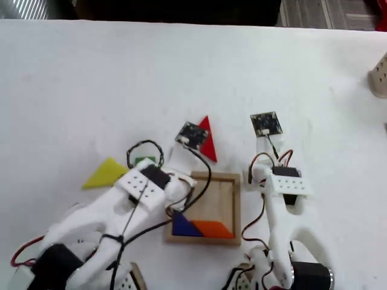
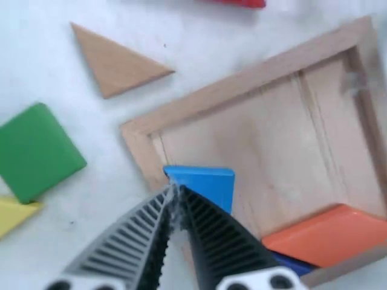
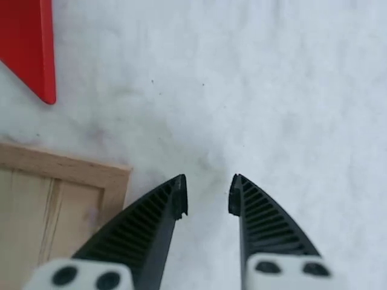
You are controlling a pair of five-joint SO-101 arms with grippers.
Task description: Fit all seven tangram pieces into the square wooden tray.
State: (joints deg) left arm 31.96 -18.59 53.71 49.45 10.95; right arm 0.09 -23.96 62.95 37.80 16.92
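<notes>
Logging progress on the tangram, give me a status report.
Left gripper shut, tips at light blue piece in tray corner. Right gripper open above table. Orange piece seated. Red triangle, green square lie outside.

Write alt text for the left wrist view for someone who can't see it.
A shut claw is at a blue piece inside a wooden tray that also holds an orange piece. Outside lie a wooden triangle and a green square.

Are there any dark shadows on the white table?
High view: the table looks evenly bright, no hard shadows. Right wrist view: a soft grey shadow lies beside the tray corner, ahead of the right gripper.
</notes>
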